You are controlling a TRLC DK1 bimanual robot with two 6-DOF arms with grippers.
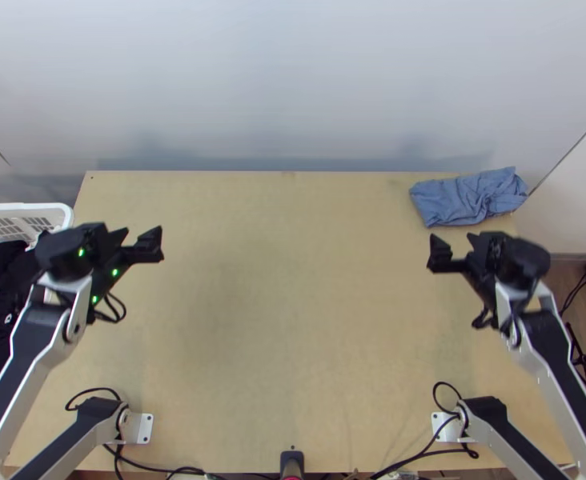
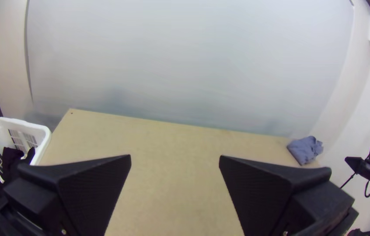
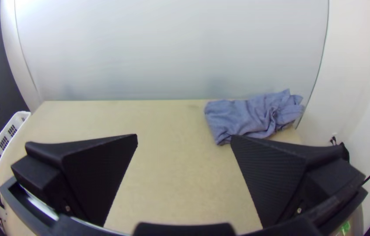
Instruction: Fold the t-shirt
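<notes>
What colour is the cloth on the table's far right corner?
Blue-grey cloth, clearest in the right wrist view.

This looks like a robotics lab or test room: two jointed robot arms [image 1: 29, 332] stand at a light wooden table [image 1: 293, 320], white mounting plates [image 1: 145, 428] and black cables [image 1: 153, 467] lie near its front edge, and a plain pale backdrop [image 1: 293, 88] rises behind it (the plastic basket [image 1: 61, 212] at its left side looks rather homely).
</notes>
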